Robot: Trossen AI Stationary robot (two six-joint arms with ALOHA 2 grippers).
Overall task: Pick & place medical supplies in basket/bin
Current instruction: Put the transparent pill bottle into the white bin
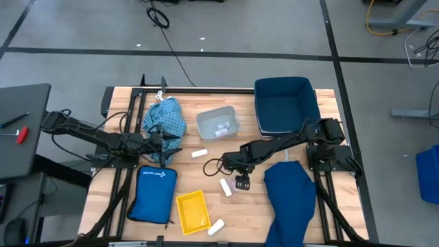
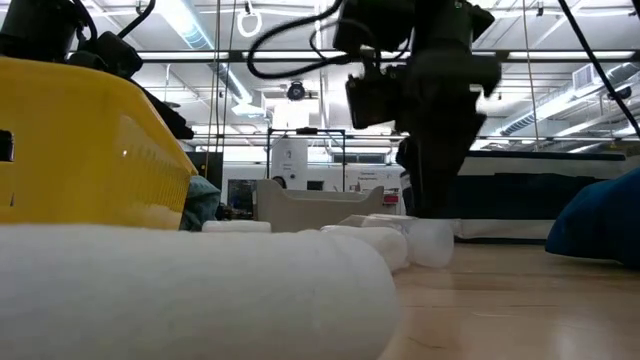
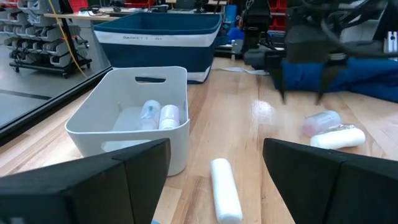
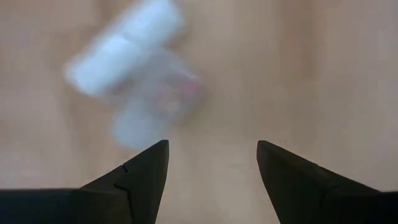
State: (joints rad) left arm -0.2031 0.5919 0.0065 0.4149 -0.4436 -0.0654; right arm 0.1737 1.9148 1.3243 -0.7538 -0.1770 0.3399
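Right wrist view: spread-open right pincer (image 4: pixel 211 162) just short of white roll (image 4: pixel 124 46) and vial (image 4: pixel 155 102).

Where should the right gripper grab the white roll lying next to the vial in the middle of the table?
Probably across the middle of the white roll, coming straight down. It lies flat on the table, but only one long side is free. The vial lies along the other; closing across the roll's width needs a finger to fit between them. The right gripper already hovers beside it, fingers open.
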